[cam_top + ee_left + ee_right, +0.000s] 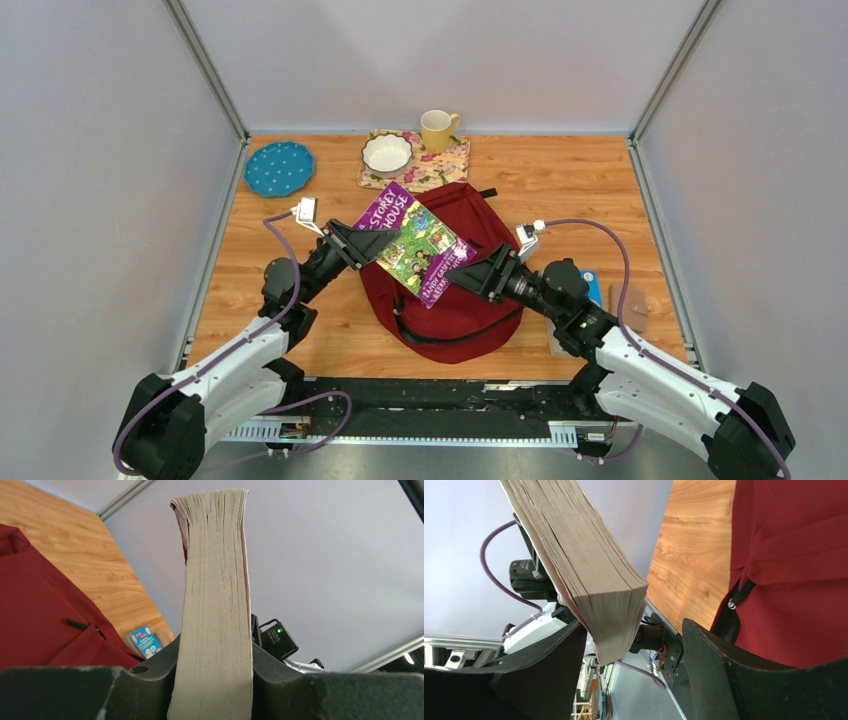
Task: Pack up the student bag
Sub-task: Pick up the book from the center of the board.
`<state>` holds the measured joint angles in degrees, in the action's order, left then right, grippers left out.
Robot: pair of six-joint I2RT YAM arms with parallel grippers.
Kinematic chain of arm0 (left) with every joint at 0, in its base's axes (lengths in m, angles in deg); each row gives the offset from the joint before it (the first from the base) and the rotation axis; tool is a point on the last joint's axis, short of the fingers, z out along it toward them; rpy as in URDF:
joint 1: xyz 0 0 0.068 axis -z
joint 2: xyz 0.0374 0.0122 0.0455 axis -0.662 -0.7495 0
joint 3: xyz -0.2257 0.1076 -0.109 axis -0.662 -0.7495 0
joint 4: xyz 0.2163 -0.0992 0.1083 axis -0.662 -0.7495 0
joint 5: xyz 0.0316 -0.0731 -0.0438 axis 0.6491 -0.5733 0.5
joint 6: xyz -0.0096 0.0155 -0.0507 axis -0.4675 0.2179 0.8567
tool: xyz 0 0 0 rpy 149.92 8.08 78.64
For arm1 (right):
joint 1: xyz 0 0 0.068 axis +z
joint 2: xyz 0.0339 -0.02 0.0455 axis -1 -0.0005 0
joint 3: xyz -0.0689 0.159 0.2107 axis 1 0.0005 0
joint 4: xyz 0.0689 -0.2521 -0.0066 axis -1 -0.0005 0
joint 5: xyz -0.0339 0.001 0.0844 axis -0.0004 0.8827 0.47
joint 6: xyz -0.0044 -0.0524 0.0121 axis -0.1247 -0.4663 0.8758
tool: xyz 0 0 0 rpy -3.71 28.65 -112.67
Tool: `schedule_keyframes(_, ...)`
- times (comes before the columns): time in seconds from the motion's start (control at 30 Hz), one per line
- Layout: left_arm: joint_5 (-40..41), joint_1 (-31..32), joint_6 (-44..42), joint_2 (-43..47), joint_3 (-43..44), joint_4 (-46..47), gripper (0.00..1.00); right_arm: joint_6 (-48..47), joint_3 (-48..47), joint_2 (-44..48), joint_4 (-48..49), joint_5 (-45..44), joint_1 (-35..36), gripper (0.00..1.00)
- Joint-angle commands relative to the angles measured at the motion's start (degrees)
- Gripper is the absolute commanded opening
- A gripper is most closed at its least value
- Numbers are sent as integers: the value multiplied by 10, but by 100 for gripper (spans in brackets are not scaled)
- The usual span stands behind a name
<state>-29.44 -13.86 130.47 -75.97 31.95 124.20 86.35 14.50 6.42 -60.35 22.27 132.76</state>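
- Left gripper [368, 243] is clamping the book [412, 243] above the bag [455, 312].
- Right gripper [462, 272] is gaping wide around the book's corner, one finger clear of it.

The purple cover of the book [410, 243] carried big white letters reading "STOREY" and, beneath them, "HOUSE". A line of smaller white lettering ran along its lower edge, possibly an author's name, but it was too small for me to make out. The little blue packet [145, 639] bore a red-and-white label I couldn't read.
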Motion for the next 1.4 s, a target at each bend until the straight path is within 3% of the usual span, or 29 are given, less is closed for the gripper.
schedule_keyframes(0.0, 32, 0, 24, 17, -5, 124, 0, 29, 4, -9, 95, -16, 6, 73)
schedule_keyframes(0.47, 29, 10, 64, -30, -18, 221, 0, 107, -25, -131, 307, 6, 20, 68)
schedule_keyframes(0.77, 28, 10, 67, -35, -30, 221, 0, 94, -44, -130, 290, -1, 21, 15)
schedule_keyframes(0.8, 26, 11, 67, -39, -31, 217, 0, 91, -43, -124, 288, 1, 20, 3)
schedule_keyframes(0.87, 20, 10, 59, -38, -30, 203, 24, 77, -41, -113, 261, -6, 21, 0)
schedule_keyframes(0.9, 15, 10, 55, -35, -29, 178, 44, 68, -42, -91, 243, -13, 20, 0)
schedule_keyframes(0.97, 13, 10, 32, -21, -25, 143, 62, 34, -45, -60, 169, -39, 20, 0)
schedule_keyframes(1.0, 8, 11, 20, -15, -19, 82, 70, 23, -49, -44, 141, -51, 20, 0)
schedule_keyframes(1.07, -2, 10, -45, 5, 14, -5, 70, -8, -56, 18, 34, -104, 20, 0)
schedule_keyframes(1.1, -8, 10, -73, 10, 33, -116, 70, -19, -60, 39, 0, -122, 19, 0)
schedule_keyframes(1.2, -6, 10, -186, 15, 110, -307, 71, -46, -83, 131, -148, -208, 18, 0)
schedule_keyframes(1.37, -9, 23, -326, -10, 194, -479, 72, -88, -135, 258, -365, -350, 18, 0)
